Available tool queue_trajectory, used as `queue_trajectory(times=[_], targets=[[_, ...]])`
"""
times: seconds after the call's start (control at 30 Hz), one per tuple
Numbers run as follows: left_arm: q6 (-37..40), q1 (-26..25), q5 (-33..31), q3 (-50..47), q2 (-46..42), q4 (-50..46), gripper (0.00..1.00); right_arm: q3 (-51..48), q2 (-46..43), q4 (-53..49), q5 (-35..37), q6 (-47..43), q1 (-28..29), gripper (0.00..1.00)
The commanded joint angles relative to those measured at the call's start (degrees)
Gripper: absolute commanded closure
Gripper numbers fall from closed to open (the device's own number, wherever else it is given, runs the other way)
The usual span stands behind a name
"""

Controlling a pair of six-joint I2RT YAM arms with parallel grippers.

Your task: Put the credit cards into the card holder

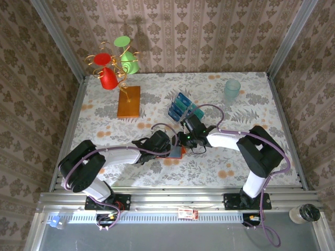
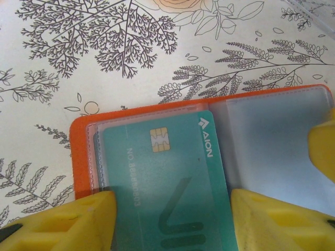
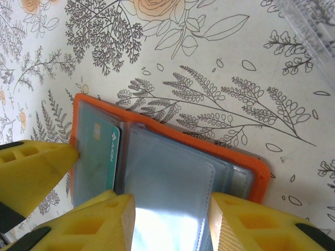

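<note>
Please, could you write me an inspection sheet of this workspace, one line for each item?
Surface: floral tablecloth, flat, no spill seen.
Job's things: card holder lies open with a teal card in a clear sleeve; other cards grouped farther back.
Clutter: wire stand with red and green cups on an orange board; translucent cup.
Grippers: left pincer flanks the teal card, grip unclear; right pincer open over the sleeves.
Cables: purple cables run along both arms.
Surroundings: patterned walls on three sides.
</note>
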Motion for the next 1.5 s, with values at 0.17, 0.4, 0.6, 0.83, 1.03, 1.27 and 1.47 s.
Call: queue_trajectory(times=[0.17, 0.4, 0.6, 0.83, 1.03, 1.27, 1.47], targets=[[0.1, -0.4, 0.2, -1.2, 1.2, -1.8, 0.40, -1.1, 1.5, 1.9, -2.7, 1.2, -0.4, 0.60], [0.2, -0.5, 0.2, -0.8, 0.5, -2.2, 0.40, -1.7, 0.6, 5.3, -6.4, 2.9, -1.1, 0.63], [0.6, -0.2, -0.2, 0.4, -3.1, -4.0, 0.35, -1.3, -1.6, 4.5, -7.5, 3.5, -1.0, 0.57], [0.3, 1.5, -0.9, 0.4, -10.6, -5.6, 0.26, 1.2, -3.2, 0.9, -7.0, 3.2, 0.7, 0.50], [0.3, 4.9, -0.8, -2.2, -17.7, -7.1, 0.25, 4.1, -1.9, -0.8, -5.7, 3.8, 2.7, 0.48], [0.4, 9.7, 0.5, -6.2, -24.7, -7.7, 0.24, 9.5, 3.1, -2.4, -4.7, 4.6, 5.8, 0.47], [1.1, 12.4, 1.7, -8.0, -28.1, -8.7, 0.24, 13.8, 8.8, -2.8, -4.5, 5.0, 7.4, 0.47]])
